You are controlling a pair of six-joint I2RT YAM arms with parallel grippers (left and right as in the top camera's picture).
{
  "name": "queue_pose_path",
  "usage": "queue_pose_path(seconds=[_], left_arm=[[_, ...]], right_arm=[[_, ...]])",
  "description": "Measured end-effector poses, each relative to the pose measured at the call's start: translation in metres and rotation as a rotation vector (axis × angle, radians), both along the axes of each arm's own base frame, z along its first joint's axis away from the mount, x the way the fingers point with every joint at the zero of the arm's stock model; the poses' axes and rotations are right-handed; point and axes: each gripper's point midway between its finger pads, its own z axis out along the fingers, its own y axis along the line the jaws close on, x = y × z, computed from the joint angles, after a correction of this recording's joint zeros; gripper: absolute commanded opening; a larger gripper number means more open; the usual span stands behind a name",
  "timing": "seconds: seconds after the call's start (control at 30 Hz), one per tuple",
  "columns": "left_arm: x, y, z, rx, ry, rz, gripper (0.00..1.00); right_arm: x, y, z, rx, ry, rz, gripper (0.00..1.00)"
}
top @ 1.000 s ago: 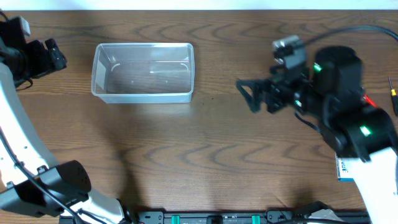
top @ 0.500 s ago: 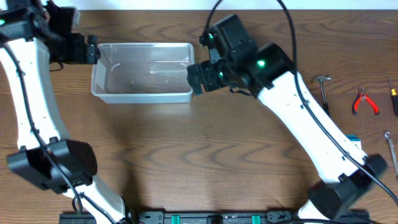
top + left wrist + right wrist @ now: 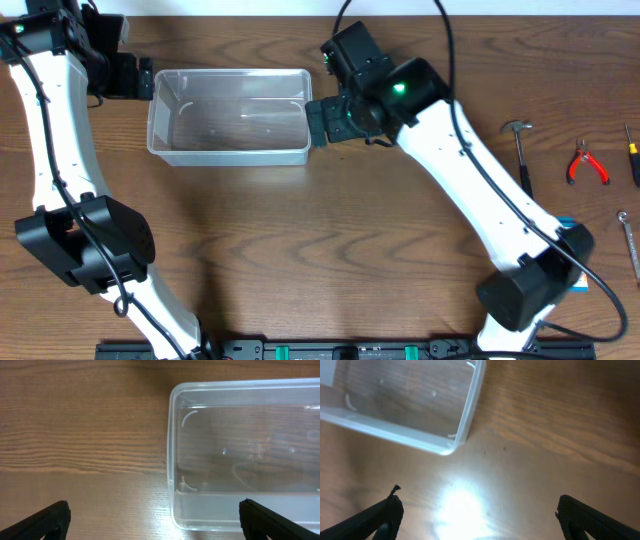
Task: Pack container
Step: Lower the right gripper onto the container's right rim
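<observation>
The clear plastic container [image 3: 230,115] lies at the back left of the table and nothing shows inside it. My left gripper [image 3: 138,78] is open just beyond its left end; in the left wrist view [image 3: 152,522] its fingertips straddle the container's near corner [image 3: 240,445]. My right gripper [image 3: 316,122] is open just beyond the container's right end; in the right wrist view [image 3: 477,517] its fingers hang over bare wood, the container's corner [image 3: 405,405] ahead of them.
A hammer [image 3: 520,150], red-handled pliers [image 3: 585,162], a screwdriver tip [image 3: 633,155] and a wrench [image 3: 630,240] lie at the right edge. A blue-and-white card pack [image 3: 575,250] peeks out behind the right arm.
The right arm swung from the right side of the table over to the container's right end. The left gripper moved in to the container's left end.
</observation>
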Motion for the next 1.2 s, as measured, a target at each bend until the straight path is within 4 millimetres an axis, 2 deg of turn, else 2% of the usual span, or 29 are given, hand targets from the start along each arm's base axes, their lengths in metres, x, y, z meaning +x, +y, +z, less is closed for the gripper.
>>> queue_pose_path(seconds=[0.13, 0.27, 0.43, 0.53, 0.63, 0.87, 1.03, 1.2], left_arm=[[0.000, 0.000, 0.000, 0.001, -0.001, 0.000, 0.98], [0.000, 0.000, 0.000, 0.001, -0.001, 0.000, 0.98], [0.000, 0.000, 0.000, 0.001, -0.002, 0.000, 0.98], [0.003, 0.000, 0.001, -0.003, -0.012, -0.002, 0.98], [0.004, -0.004, 0.002, -0.021, -0.020, -0.011, 0.98], [0.005, -0.008, 0.002, -0.046, -0.025, -0.021, 0.98], [0.001, -0.010, 0.000, -0.053, -0.010, -0.021, 0.98], [0.001, -0.010, 0.000, -0.054, -0.007, -0.020, 0.98]], right_arm=[[0.017, 0.012, -0.024, 0.003, 0.003, 0.006, 0.99], [0.025, 0.023, -0.049, 0.039, 0.054, 0.019, 0.99], [0.039, 0.018, -0.069, 0.073, 0.104, 0.000, 0.99], [0.053, 0.011, -0.068, 0.095, 0.097, -0.021, 0.99], [0.068, 0.009, -0.058, 0.125, 0.053, -0.036, 0.99], [0.091, 0.023, -0.034, 0.202, -0.051, -0.044, 0.99], [0.096, 0.030, -0.037, 0.221, -0.058, -0.057, 0.99], [0.097, 0.032, -0.057, 0.209, -0.021, -0.070, 0.99]])
